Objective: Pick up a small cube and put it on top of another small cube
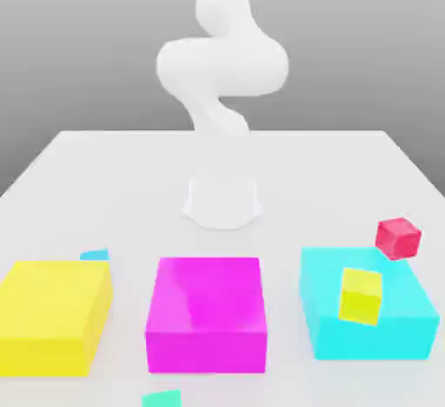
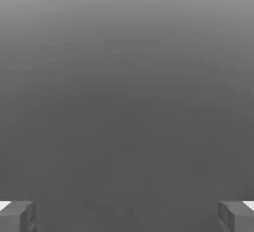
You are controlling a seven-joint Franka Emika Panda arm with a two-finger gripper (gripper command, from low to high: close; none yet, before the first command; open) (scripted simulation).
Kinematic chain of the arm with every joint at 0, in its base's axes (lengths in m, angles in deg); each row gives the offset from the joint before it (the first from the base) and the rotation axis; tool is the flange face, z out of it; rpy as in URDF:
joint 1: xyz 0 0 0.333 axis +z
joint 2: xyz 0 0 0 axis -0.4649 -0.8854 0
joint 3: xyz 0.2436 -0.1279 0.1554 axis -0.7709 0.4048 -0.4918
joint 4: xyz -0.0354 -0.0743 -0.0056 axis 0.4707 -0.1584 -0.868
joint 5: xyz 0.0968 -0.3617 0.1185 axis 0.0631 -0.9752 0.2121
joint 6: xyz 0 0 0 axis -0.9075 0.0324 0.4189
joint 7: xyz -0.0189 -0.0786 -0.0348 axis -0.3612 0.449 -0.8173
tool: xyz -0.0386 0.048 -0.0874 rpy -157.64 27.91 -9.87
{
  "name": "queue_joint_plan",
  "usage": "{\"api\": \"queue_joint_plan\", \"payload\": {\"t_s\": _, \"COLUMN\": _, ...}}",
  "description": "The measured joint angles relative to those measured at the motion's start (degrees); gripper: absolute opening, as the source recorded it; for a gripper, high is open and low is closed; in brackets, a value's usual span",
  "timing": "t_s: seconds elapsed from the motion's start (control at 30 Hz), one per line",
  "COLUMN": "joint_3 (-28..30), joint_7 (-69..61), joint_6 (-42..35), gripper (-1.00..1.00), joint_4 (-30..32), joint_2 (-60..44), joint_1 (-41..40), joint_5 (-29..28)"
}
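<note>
The small teal-green cube (image 1: 162, 398) lies on the white table (image 1: 104, 179) at the near edge, in front of the magenta block and partly cut off by the picture's edge. The other small cube, cyan (image 1: 94, 255), peeks out behind the yellow block on the exterior view's left. In the hand view my gripper (image 2: 127, 216) is open, its two grey fingertips (image 2: 17, 216) far apart with nothing between them and only plain grey background beyond. The white arm (image 1: 222, 66) rises from its base in the middle of the table.
Three large blocks stand in a row: yellow (image 1: 52, 327), magenta (image 1: 207, 325), cyan (image 1: 367, 314). A tiny yellow cube (image 1: 361, 296) rests on the cyan block. A tiny red cube (image 1: 398, 238) sits on that block's back right corner. The arm's base (image 1: 222, 201) stands mid-table.
</note>
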Motion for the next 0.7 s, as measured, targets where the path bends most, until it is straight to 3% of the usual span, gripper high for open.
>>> {"api": "queue_joint_plan", "payload": {"t_s": 0.7, "joint_3": 7.17, "joint_7": -18.28, "joint_6": 12.45, "gripper": 0.00, "joint_4": -1.01, "joint_2": -43.95, "joint_1": 2.56, "joint_5": 7.49}}
